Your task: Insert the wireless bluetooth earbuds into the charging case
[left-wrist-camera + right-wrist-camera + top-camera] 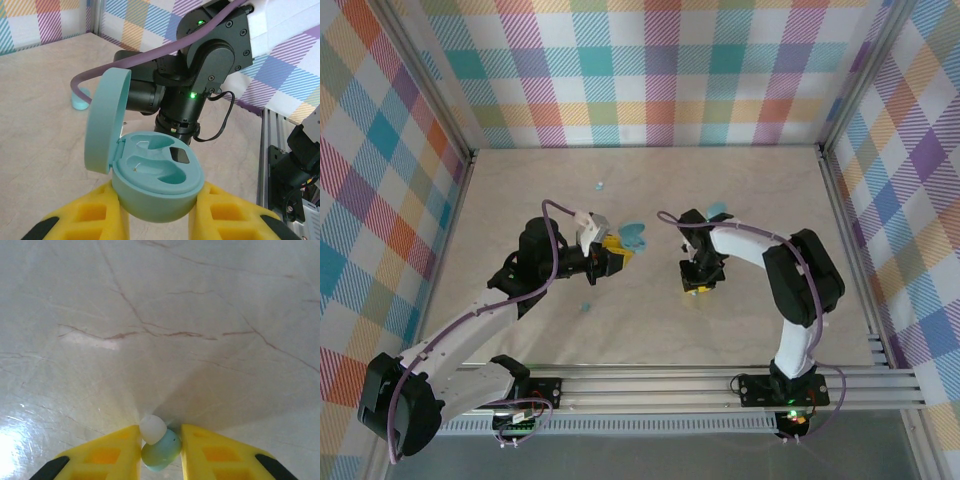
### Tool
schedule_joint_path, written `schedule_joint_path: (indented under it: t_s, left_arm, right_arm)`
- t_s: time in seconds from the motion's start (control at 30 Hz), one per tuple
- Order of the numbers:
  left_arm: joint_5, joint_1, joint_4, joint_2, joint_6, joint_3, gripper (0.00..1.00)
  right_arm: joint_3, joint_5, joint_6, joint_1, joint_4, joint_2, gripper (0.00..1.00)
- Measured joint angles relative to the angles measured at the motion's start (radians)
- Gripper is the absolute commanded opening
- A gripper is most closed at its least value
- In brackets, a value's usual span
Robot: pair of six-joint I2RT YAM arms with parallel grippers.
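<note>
The yellow fingers of the left gripper are closest in the left wrist view. They press from both sides on the charging case, so the case is clamped between them. The case is open: its lid stands up on the left side, and two hollow seats show inside it. Behind the case there is the black right arm with green lights on it. A pale-blue object lies on the table, partly behind a purple cable, and I cannot tell its form.

In the right wrist view the right gripper pinches one earbud between its yellow fingertips. The bud has a white tip that points away from the camera. It is very low over the marble-like table, but I cannot tell if it touches.

From above, the left gripper holds the open case over the middle of the table. The right gripper points down a little to the right of it, and they are apart. Two small blue pieces lie on the table, one far and one near, too small to name with certainty
</note>
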Motion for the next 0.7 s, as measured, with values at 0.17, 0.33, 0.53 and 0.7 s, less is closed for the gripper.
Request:
schedule_joint_path:
  t_s: [0.17, 0.33, 0.53, 0.7]
  left_arm:
    - [0.000, 0.000, -0.010, -0.008, 0.013, 0.000, 0.13]
    - [-0.008, 0.000, -0.032, -0.039, 0.021, 0.000, 0.13]
    - [-0.013, 0.000, -0.056, -0.074, 0.036, -0.005, 0.13]
    - [-0.015, 0.000, -0.080, -0.095, 0.043, -0.014, 0.13]
  right_arm:
    - [0.046, 0.036, -0.143, 0.030, -0.048, 0.026, 0.28]
    - [0.073, 0.093, -0.302, 0.072, -0.077, 0.034, 0.34]
    - [0.074, 0.139, -0.418, 0.079, -0.082, 0.032, 0.57]
    - [0.074, 0.132, -0.344, 0.063, -0.083, -0.014, 0.57]
